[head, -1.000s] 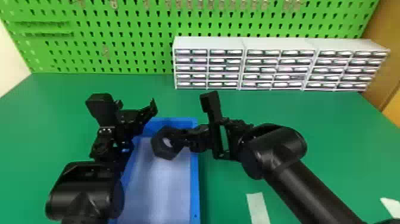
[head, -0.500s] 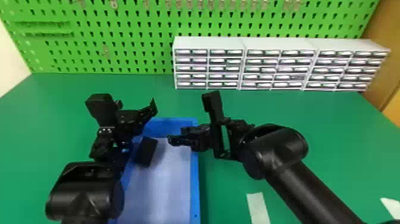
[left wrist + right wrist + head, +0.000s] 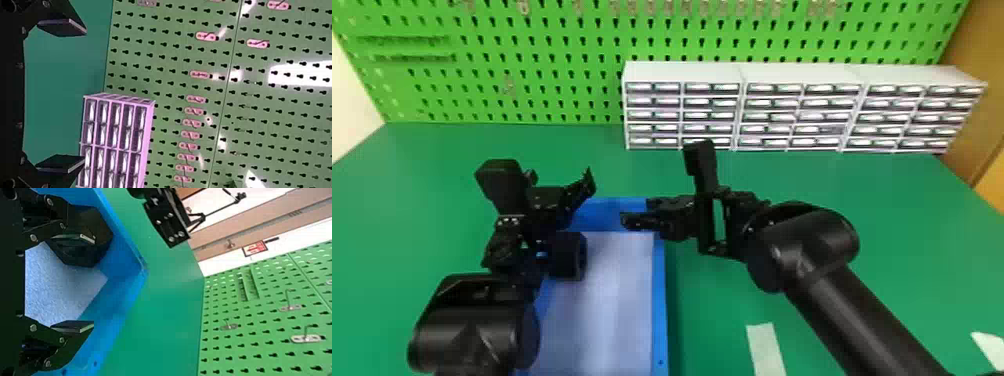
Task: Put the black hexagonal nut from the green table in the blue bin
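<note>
Lower left in the head view, the bin (image 3: pixel 659 310) sits on the table (image 3: pixel 712 310), the nut (image 3: pixel 567 255) inside near its left wall; upper right, drawer cabinets (image 3: pixel 802 75) stand before the pegboard (image 3: pixel 557 50).

A green pegboard (image 3: pixel 557 90) fitted with metal hooks (image 3: pixel 307 338) rises behind three white drawer cabinets (image 3: pixel 682 72) lined up side by side, as a brown panel (image 3: pixel 987 125) flanks them at right, two pale strips (image 3: pixel 766 350) lie in the foreground and a red-and-white sign (image 3: pixel 255 248) shows farther off.
</note>
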`<state>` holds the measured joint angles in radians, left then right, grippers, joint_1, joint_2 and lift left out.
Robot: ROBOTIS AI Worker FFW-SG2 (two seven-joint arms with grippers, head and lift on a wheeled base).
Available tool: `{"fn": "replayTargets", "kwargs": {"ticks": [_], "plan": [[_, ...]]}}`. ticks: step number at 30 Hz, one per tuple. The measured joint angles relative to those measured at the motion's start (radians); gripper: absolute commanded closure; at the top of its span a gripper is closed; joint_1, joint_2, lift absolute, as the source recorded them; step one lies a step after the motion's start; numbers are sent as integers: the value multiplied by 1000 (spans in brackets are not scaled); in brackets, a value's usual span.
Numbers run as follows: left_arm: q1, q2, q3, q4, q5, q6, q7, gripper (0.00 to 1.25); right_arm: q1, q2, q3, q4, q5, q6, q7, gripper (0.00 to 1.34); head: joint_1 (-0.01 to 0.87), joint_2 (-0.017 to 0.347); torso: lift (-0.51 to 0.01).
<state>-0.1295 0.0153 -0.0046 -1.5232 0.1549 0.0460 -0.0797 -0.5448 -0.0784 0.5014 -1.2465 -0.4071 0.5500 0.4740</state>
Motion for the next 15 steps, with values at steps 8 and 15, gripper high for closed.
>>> {"fn": "replayTargets", "kwargs": {"ticks": [8, 15], "plan": [[1, 0, 0, 0, 0, 0, 0, 139, 8, 0, -50, -28, 25, -3, 0, 510, 686, 51, -97], [1, 0, 0, 0, 0, 0, 0, 139, 22, 4, -102, -64, 59, -8, 0, 472, 686, 51, -97]]}}
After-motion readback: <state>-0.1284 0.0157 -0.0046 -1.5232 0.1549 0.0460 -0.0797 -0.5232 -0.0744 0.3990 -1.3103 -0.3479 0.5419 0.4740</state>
